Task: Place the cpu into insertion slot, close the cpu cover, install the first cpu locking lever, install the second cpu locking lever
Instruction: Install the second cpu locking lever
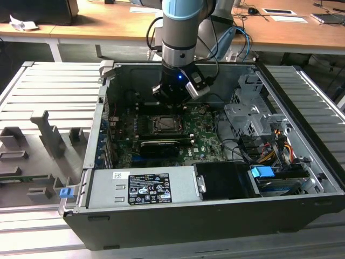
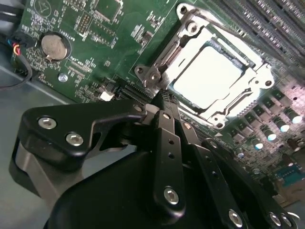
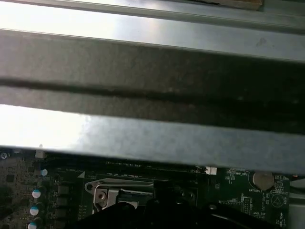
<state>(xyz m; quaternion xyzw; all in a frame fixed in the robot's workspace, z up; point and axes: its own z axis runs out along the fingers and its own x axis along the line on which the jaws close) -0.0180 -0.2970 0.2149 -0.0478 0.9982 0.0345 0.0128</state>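
The cpu [image 2: 207,76] lies flat in its socket on the green motherboard [image 2: 119,24], its silvery top bright. The cpu cover [image 2: 259,76] lies down around it as a metal frame. A locking lever [image 2: 167,55] runs along one side of the socket and ends in a hooked piece near the corner. My gripper [image 2: 163,98] is shut, its black fingers [image 2: 164,143] together, with the tips just at that socket corner. In the exterior view the gripper [image 1: 173,97] hangs inside the open computer case, just behind the socket [image 1: 163,124].
The case walls [image 1: 105,97] enclose the board. A drive cage [image 1: 253,116] and loose cables [image 1: 269,151] sit on the exterior view's right, and a power supply [image 1: 143,186] is at the front. Memory slots [image 2: 267,24] and a coin battery [image 2: 52,45] flank the socket.
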